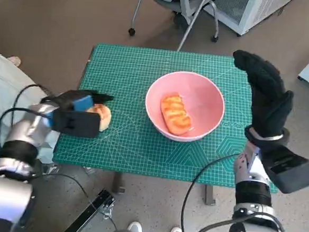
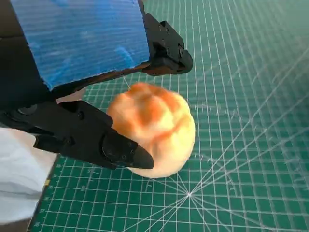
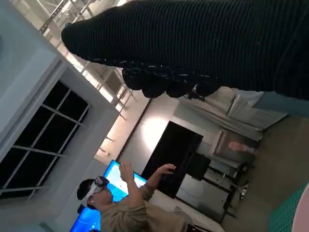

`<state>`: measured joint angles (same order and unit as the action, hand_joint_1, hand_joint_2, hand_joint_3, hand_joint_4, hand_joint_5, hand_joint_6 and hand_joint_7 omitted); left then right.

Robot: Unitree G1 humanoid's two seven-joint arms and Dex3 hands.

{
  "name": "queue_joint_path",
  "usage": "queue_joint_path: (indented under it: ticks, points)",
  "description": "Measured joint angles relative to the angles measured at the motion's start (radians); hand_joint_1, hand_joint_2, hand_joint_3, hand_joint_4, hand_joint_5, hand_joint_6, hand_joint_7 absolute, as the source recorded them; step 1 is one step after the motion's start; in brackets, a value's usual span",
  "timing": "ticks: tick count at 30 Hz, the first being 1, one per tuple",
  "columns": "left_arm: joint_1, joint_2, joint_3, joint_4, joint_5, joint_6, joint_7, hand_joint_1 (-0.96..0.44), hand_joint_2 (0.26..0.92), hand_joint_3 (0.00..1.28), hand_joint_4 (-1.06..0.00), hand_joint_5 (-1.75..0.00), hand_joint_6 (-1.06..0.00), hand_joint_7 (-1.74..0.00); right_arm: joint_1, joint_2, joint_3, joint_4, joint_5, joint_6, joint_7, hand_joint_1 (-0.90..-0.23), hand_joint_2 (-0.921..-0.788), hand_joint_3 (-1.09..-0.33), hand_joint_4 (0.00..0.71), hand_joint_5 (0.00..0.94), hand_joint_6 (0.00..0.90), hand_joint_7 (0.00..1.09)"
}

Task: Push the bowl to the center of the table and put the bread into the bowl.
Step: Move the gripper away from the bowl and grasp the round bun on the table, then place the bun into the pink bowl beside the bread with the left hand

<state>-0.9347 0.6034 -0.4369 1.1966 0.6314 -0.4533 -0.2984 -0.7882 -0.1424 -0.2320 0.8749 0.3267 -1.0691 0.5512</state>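
We see the pink bowl (image 1: 185,105) near mid-table on the green cutting mat (image 1: 147,67), one orange-glazed bread piece (image 1: 176,114) lying inside it. A 2nd bread roll (image 1: 102,116) sits at the mat's left edge — left hand (image 1: 78,112) right against it, fingers around it. Right hand (image 1: 265,97) raised beside the bowl's right side, fingers extended, holding nothing. Chair base w/ casters (image 1: 174,19) beyond the table's far edge.

I count 2 breads: 1 (image 1: 176,114) lying in the bowl and 1 (image 1: 102,116) by my left hand (image 1: 79,113). There is 1 pink bowl (image 1: 209,93), 1 green mat (image 1: 131,66), and 2 hands, counting my right hand (image 1: 267,94).
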Motion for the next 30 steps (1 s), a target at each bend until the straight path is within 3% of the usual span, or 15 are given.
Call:
queue_joint_path:
  ticks: [1,2,3,4,7,14,22,30]
  points:
    - [-0.004,-0.004,-0.010,0.005,0.007,0.004,0.009,-0.09,0.891,0.03,-0.51,-0.07,-0.61,-0.09,0.001,-0.001,0.000,0.000,-0.001,-0.003,-0.002,-0.607,-0.921,-0.715,0.310,0.001,-0.001,0.82]
    - [-0.007,-0.007,-0.016,0.009,0.012,0.007,0.017,-0.09,0.897,0.03,-0.55,-0.09,-0.65,-0.10,0.002,-0.002,0.000,-0.001,-0.003,-0.005,-0.004,-0.607,-0.921,-0.716,0.310,0.001,-0.001,0.82]
    - [-0.010,-0.010,-0.024,0.012,0.021,0.008,0.026,-0.05,0.906,0.07,-0.56,-0.53,-0.61,-0.49,0.004,-0.003,0.000,-0.001,-0.005,-0.007,-0.006,-0.606,-0.921,-0.716,0.310,0.001,-0.001,0.82]
    - [-0.012,-0.012,-0.029,0.013,0.027,0.008,0.034,-0.04,0.911,0.11,-0.55,-0.83,-0.58,-0.76,0.005,-0.004,0.000,-0.001,-0.008,-0.009,-0.009,-0.606,-0.921,-0.717,0.310,0.001,-0.001,0.82]
    - [-0.014,-0.012,-0.039,0.013,0.033,0.001,0.050,-0.01,0.918,0.11,-0.60,-1.16,-0.61,-0.98,0.007,-0.006,0.000,-0.001,-0.015,-0.014,-0.014,-0.604,-0.921,-0.720,0.310,0.001,-0.001,0.82]
    - [-0.015,0.008,-0.022,0.008,0.019,-0.051,0.067,0.00,0.920,0.09,-0.63,-1.23,-0.64,-1.13,0.012,-0.009,0.000,-0.004,-0.019,-0.019,-0.031,-0.600,-0.921,-0.731,0.311,0.001,-0.001,0.82]
    - [-0.032,0.056,0.075,-0.053,-0.076,-0.129,0.044,0.00,0.919,0.08,-0.60,-1.31,-0.69,-1.05,0.013,-0.011,0.002,-0.004,-0.021,-0.019,-0.047,-0.601,-0.921,-0.732,0.311,0.001,-0.001,0.81]
    - [-0.101,0.080,0.187,-0.201,-0.190,-0.195,0.028,0.00,0.906,0.07,-0.66,-1.21,-0.71,-1.08,0.013,-0.011,0.008,-0.004,-0.021,-0.019,-0.051,-0.605,-0.921,-0.730,0.312,0.001,-0.001,0.81]
